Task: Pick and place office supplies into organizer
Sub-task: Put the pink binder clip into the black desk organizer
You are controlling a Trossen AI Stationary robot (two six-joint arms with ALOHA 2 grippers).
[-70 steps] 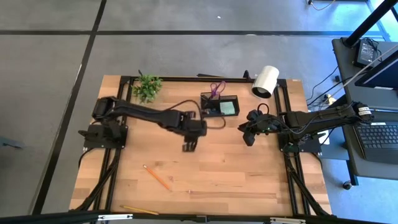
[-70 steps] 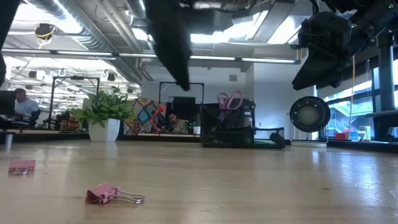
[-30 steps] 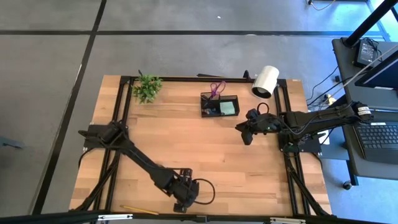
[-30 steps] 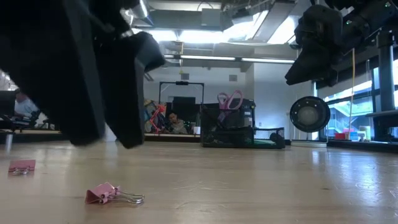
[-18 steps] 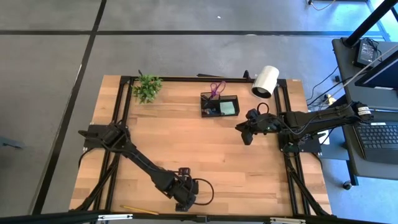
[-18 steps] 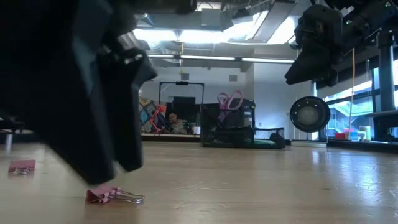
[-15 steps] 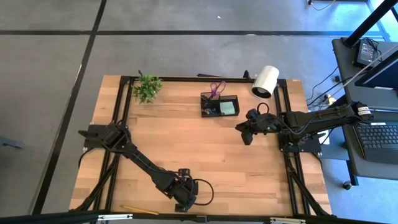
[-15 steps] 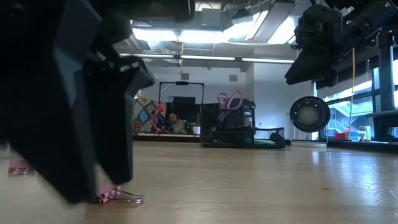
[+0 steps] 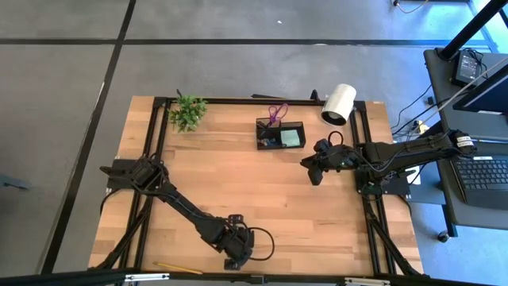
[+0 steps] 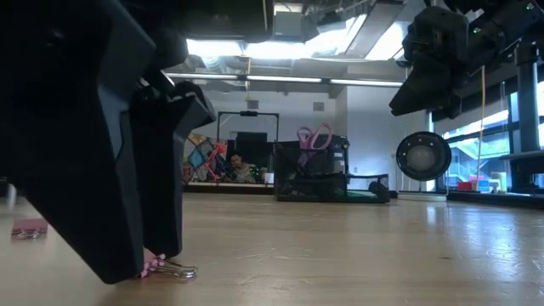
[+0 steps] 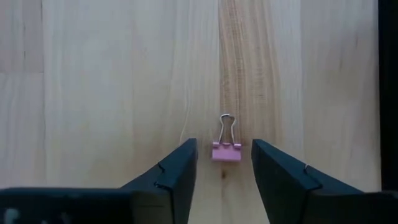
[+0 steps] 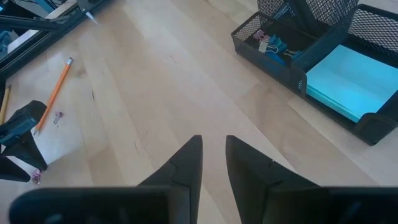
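Your left gripper is down at the table's near edge, fingers partly open with the pink binder clip lying between the tips, not yet gripped. The clip's long axis runs straight ahead from the gripper, its wire handles pointing away, so the fingers would close across its body. Farther off, your right gripper hovers with a narrow gap, holding nothing, beside the black mesh organizer at the far side; it's well away from the clip.
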